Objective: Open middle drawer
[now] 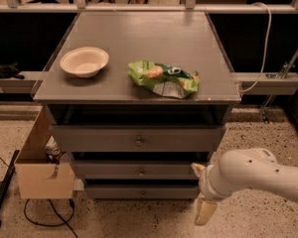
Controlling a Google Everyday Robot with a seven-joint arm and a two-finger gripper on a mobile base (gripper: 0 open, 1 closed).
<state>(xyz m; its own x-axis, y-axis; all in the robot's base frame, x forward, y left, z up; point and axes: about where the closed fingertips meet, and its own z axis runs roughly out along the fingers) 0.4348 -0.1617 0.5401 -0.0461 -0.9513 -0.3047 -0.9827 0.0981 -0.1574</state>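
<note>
Grey middle drawer (139, 170) shut, gripper (201, 191) at its right end, fingers (205, 213) apart, cardboard box (39, 176) left.

The single camera looks steeply down at the bench (154, 38) front from nearby; the tool (200, 190) sits at lower right.

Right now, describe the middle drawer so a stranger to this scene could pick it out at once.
Find the grey cabinet carrying a bowl and green snack bag. Of three drawer fronts stacked on its face, the middle drawer is second down, with the gripper by its right end. It is narrower than the top drawer and wider than the bottom drawer.
</note>
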